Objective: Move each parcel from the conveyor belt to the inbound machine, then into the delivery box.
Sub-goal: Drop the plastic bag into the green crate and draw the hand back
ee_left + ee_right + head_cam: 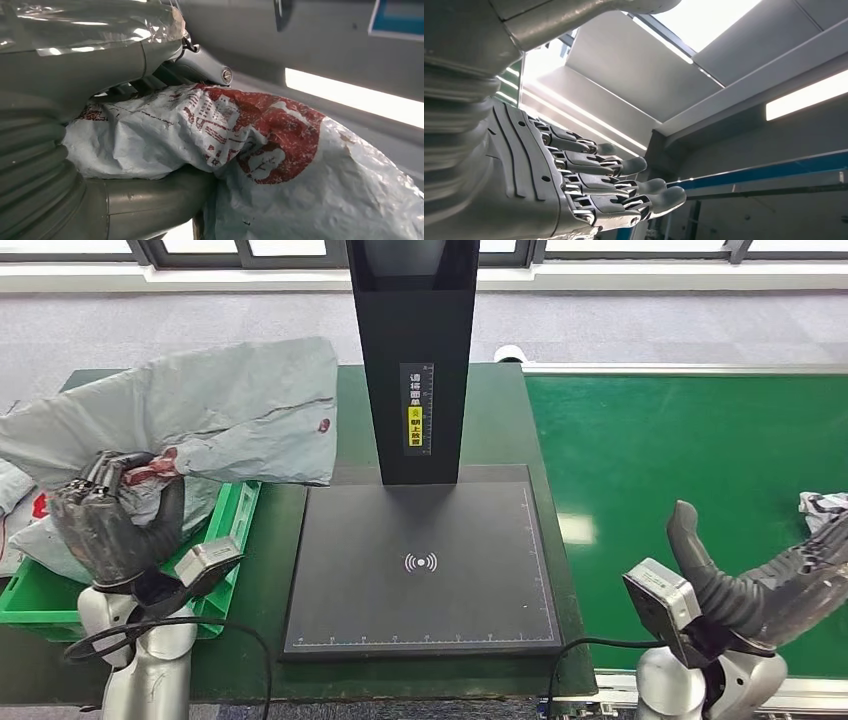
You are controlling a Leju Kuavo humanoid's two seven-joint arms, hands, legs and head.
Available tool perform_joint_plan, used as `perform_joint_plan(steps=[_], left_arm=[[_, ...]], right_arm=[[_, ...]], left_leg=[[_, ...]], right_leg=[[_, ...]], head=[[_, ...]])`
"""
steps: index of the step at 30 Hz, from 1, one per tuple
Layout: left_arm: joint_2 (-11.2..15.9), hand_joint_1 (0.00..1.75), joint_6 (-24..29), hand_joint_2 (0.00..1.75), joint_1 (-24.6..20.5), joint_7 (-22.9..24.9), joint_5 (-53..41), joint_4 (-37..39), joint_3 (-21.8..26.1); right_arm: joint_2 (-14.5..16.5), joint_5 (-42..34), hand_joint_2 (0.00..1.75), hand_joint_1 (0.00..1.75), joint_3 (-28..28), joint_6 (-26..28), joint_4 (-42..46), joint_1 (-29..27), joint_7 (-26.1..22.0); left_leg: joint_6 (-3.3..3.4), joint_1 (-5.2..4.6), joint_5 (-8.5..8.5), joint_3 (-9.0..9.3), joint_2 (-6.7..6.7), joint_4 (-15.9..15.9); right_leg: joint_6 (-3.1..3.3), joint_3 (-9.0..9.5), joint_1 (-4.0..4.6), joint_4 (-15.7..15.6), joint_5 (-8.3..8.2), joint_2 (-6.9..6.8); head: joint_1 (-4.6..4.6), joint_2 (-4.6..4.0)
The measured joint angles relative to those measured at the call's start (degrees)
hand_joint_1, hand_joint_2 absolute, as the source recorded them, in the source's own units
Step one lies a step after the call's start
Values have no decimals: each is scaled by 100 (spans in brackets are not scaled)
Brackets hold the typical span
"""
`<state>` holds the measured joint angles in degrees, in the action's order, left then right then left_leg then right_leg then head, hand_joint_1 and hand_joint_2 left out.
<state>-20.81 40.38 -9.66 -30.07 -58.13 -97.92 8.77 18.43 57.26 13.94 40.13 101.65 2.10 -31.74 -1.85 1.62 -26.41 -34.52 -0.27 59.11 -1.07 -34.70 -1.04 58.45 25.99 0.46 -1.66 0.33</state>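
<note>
Grey plastic mailer parcel (pixel 215 410) clenched in my left hand (pixel 110 515), over the green crate (pixel 232 520); right hand (pixel 765 585) spread, empty.

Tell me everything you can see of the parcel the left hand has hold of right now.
The grey parcel is a soft, crinkled plastic mailer bag, pale grey with red print near its gripped end. The left hand grips that end, thumb under and fingers over, as the left wrist view shows. The rest of the bag stretches toward the black scanner post, draped over the green delivery box and other bags lying in it. It looks limp and lightly filled; its contents cannot be seen.
</note>
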Motion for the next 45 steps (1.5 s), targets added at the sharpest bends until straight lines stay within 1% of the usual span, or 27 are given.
perform_joint_plan(steps=[6,8,11,15,17,21,26,31,37,45], left_arm=[[0,175,-17,175,23,81,-44,-291,196],[0,175,-19,175,18,268,-271,-332,288],[0,175,-19,175,-4,736,-863,-292,483],[31,175,-28,175,-129,1375,-1475,185,795],[54,175,-36,175,-153,1481,-1538,413,924],[77,175,-35,175,-180,1544,-1586,655,1039],[163,175,-35,175,-339,2132,-1831,1111,1139],[319,175,-34,175,-503,2561,-1735,1534,1295],[423,175,-34,175,-609,2676,-1561,1824,1488],[514,175,-34,175,-818,2811,-1615,2251,1663]], right_arm=[[0,44,175,0,0,0,14,-1,51],[0,74,175,0,0,0,14,-1,92],[0,112,175,0,0,0,14,0,132],[2,149,175,0,0,-1,14,0,157],[2,153,175,0,0,0,14,0,158],[2,153,175,0,0,-1,14,0,157],[2,151,175,0,0,-1,14,-1,151],[2,144,175,0,0,-1,15,-3,138],[2,102,175,0,0,-1,21,-16,133],[2,84,175,0,0,0,36,-24,147]], left_leg=[[-1,1,2,2,0,0],[-1,1,2,2,0,0],[-1,1,2,3,0,0],[-1,1,2,4,-4,0],[-1,1,3,5,-2,0],[-1,1,3,4,-4,0],[-1,1,3,3,-4,0],[-1,2,4,4,-3,0],[-1,1,4,3,-3,0],[-1,1,4,3,-4,0]], right_leg=[[1,0,1,1,-1,0],[1,0,1,1,-1,0],[1,0,1,0,-1,1],[1,2,1,0,-1,-5],[3,1,1,1,-2,-2],[3,1,1,0,-3,-3],[3,1,1,0,-3,-3],[4,0,2,1,-3,-2],[4,0,2,1,-3,-2],[4,1,2,1,-3,-2]], head=[[0,-1],[0,-1],[0,-1],[-1,0],[-1,0],[0,-1],[0,-1],[0,-1],[0,-1],[0,0]])
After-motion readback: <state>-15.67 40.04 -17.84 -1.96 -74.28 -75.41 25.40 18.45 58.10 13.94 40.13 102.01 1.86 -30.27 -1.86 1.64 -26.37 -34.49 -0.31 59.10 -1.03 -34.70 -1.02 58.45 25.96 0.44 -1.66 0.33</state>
